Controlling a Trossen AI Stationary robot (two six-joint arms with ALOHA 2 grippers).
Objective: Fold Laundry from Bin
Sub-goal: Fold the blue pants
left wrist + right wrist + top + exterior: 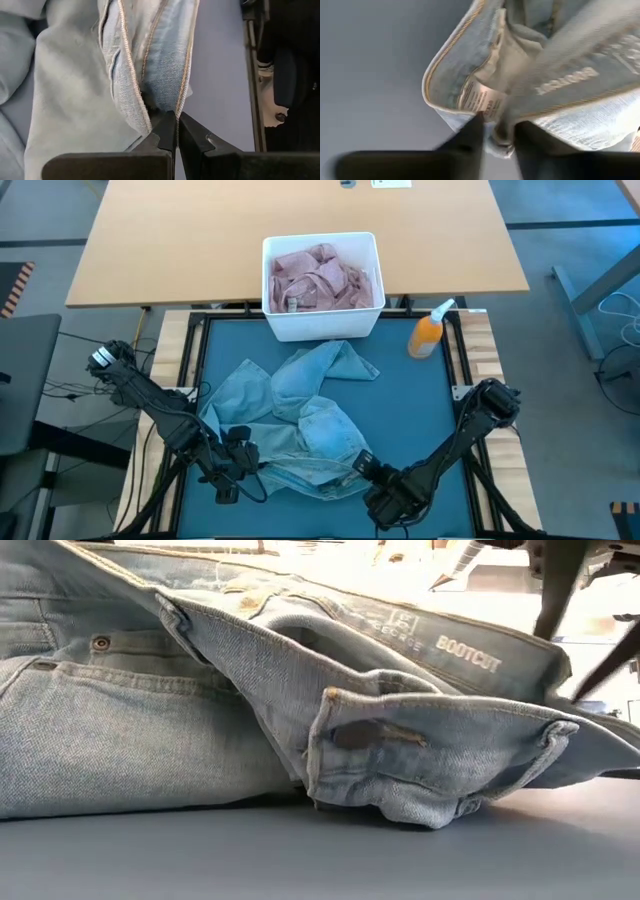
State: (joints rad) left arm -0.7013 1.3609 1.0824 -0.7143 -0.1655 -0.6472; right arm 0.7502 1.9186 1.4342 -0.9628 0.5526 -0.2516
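A pair of light blue denim jeans [295, 425] is spread crumpled over the teal table mat [420, 405] in the lower middle of the high view. The white bin [322, 328] is set at the upper middle of that frame, across the far edge of the mat, and is filled with dusty pink cloth [320, 278]. An orange spray bottle [430, 332] is stood just right of the bin.

The left gripper [232, 465] is seen at the lower left of the high view, at the left edge of the jeans. In the left wrist view its jaws are pressed together, with the stitched hem of the denim [150, 65] caught at their tips.

The right gripper [362, 465] is placed at the lower right edge of the jeans, at the waistband. In the right wrist view its fingers [470, 135] are drawn in on the waistband edge beside a white care label [481, 102], with cloth bunched between them. In the low view the inside of the waistband, printed BOOTCUT [468, 653], is shown open behind its front edge.
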